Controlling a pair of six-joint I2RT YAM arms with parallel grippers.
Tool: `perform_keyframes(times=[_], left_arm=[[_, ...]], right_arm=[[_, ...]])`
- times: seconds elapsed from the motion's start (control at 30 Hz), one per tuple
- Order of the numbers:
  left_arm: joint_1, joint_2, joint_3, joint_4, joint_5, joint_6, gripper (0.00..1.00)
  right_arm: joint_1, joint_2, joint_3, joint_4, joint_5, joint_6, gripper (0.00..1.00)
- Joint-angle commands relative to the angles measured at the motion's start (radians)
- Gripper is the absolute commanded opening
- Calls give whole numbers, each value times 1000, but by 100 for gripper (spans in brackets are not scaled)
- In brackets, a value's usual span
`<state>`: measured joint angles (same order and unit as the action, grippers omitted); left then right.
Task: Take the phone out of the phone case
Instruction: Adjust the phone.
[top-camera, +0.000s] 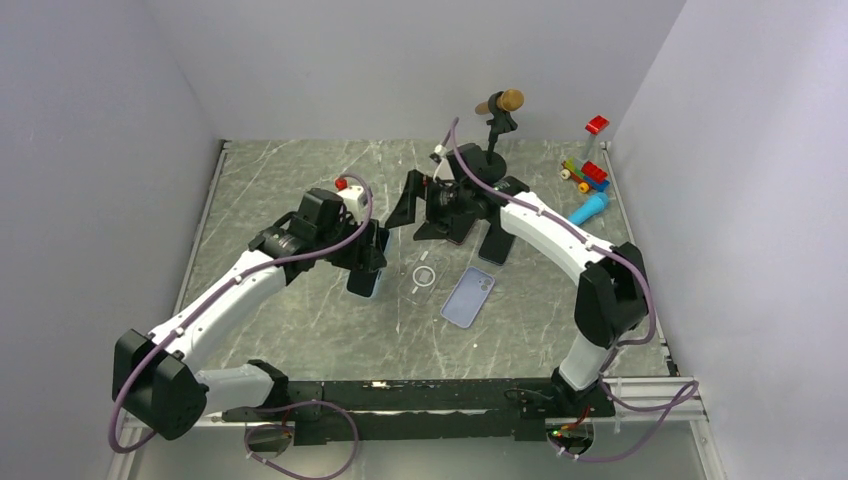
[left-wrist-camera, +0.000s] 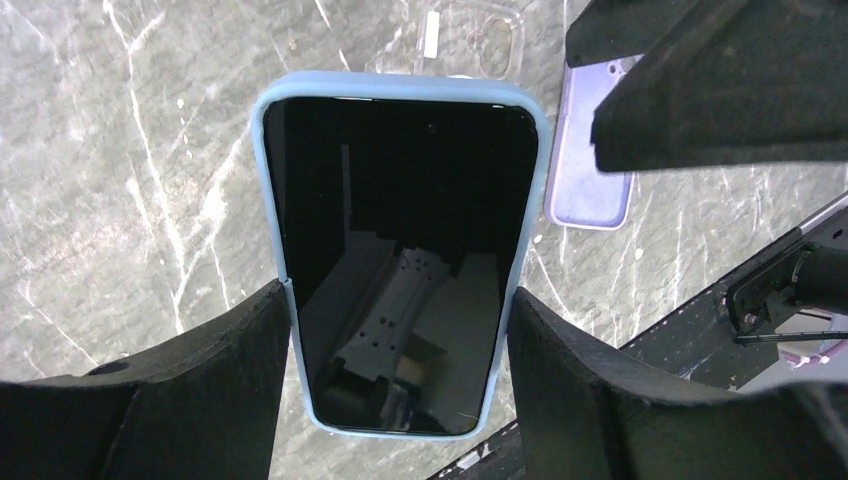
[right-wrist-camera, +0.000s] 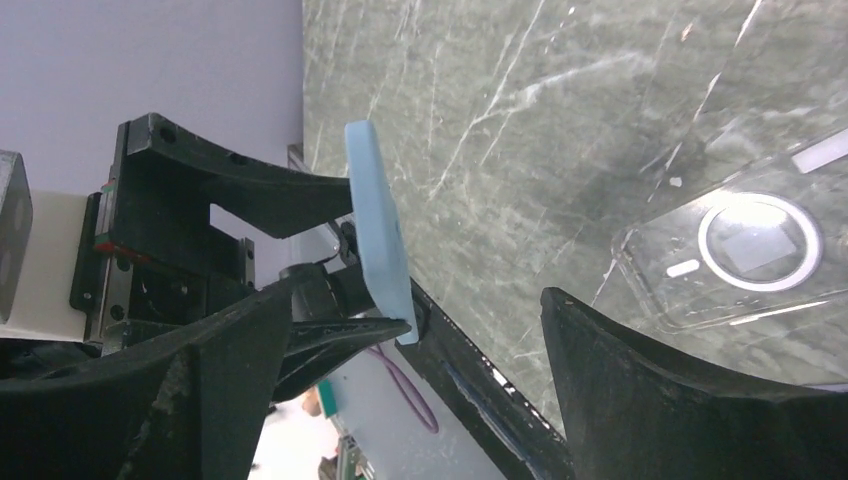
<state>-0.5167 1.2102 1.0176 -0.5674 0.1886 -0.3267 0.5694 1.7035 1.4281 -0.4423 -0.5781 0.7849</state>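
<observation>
Phone with a black, dark screen sits in a light blue case with rounded corners. The left gripper clamps it by the long sides, over the table's left-centre, screen toward the wrist. Right gripper is spread wide, holding nothing, at table centre toward the far edge. The table has a grey-green marbled top. Lying flat near its middle are a clear case with a ring and, just beside it, a lilac phone or case. Pale walls stand on three sides.
</observation>
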Motion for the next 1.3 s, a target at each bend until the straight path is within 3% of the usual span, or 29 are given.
perform_keyframes(times=[0.0,0.1,0.4,0.53,0.67,0.7,0.73,0.8,0.87,0.93,1.07,1.17,1.27], left_arm=[[-6,-21,-2,62,13,-2,0],[-11,-20,-1,55,9,-4,0],[-24,7,7,64,11,-9,0],[-24,39,40,59,11,0,0],[-24,82,103,40,19,-6,1],[-23,92,120,30,14,-17,10],[-24,99,133,16,5,-33,26],[-24,102,150,-4,-7,-67,69],[-24,88,153,3,8,-100,92],[-24,55,153,17,25,-142,99],[-3,-6,156,14,66,-240,100],[65,-50,128,20,175,-332,98],[130,-109,23,142,339,-451,91]], right_arm=[[27,42,46,-29,-1,-17,94],[47,87,75,-53,-5,-11,82],[118,163,91,-16,-7,42,66],[122,191,69,42,-70,88,43],[112,180,37,119,-124,120,5],[103,174,43,115,-122,113,0],[92,162,44,111,-117,106,0],[64,118,16,134,-103,100,0],[37,58,-26,151,-78,79,0],[4,14,-60,118,-54,29,0],[-85,-88,-150,99,-57,-13,0],[-172,-194,-227,137,-109,-17,0],[-242,-261,-232,119,-163,-64,0]])
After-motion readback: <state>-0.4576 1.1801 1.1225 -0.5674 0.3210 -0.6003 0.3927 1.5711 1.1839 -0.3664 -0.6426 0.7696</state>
